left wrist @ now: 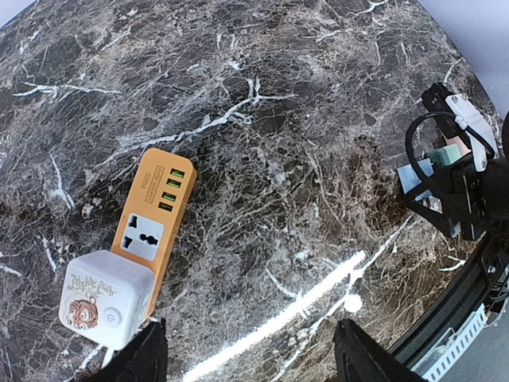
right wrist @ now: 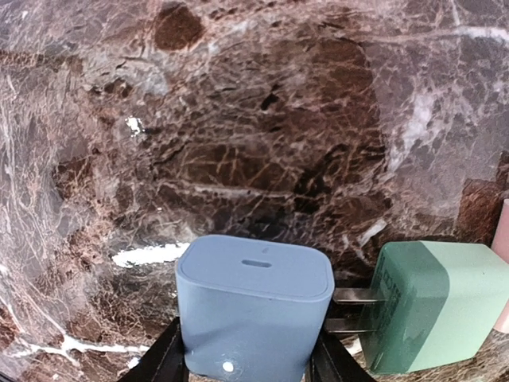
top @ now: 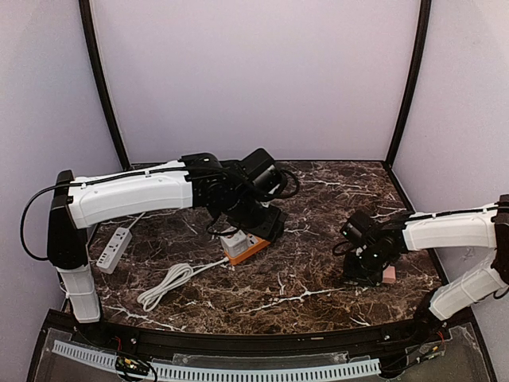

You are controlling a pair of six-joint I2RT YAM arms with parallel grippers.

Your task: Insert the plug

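I'm holding the left gripper [left wrist: 250, 360] spread wide above the bench [left wrist: 318, 119], hovering beside the orange power strip [left wrist: 151, 211]. Its socket is facing up, and a white cube [left wrist: 103, 298] is sitting at one end. Well apart on the right, the right gripper [right wrist: 246, 362] is straddling the blue plug [right wrist: 254, 290], with its fingers close along both sides. I cannot tell whether it is pinching. A green plug [right wrist: 437, 298] is lying just beside it, prongs pointing toward it.
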